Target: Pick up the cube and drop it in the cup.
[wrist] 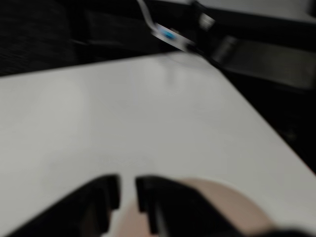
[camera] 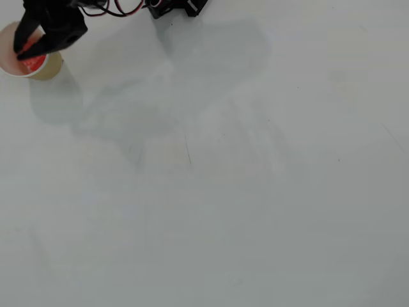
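Observation:
The paper cup stands at the far top-left of the overhead view, tan outside and white at the rim. Inside it shows the red cube, partly covered by the arm. My black gripper hangs right over the cup's mouth. In the blurred wrist view the gripper has a narrow gap between its two fingers, with nothing in it. The cup lies just below and to the right of them, and the cube is hidden there.
The arm's base and red and black cables sit along the top edge of the overhead view. In the wrist view the white table ends at a dark edge on the right, with dark equipment beyond it.

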Controlling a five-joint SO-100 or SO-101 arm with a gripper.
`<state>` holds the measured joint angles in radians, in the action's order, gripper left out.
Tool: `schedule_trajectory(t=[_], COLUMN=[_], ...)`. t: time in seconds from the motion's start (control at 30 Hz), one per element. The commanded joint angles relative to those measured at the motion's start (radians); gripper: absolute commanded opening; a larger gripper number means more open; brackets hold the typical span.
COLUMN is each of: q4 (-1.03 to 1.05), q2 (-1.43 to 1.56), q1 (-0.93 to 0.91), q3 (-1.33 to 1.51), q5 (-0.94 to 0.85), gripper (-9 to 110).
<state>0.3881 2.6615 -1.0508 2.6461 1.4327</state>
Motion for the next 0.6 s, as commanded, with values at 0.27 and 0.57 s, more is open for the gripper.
schedule_trajectory(t=[0.27,0.57], q4=[0.012,0.012], q2=[0.133,0.201], q1=[0.348,0.538], q3=[-0.014,0.089], q5=[-0.005,-0.008], gripper=[0,0])
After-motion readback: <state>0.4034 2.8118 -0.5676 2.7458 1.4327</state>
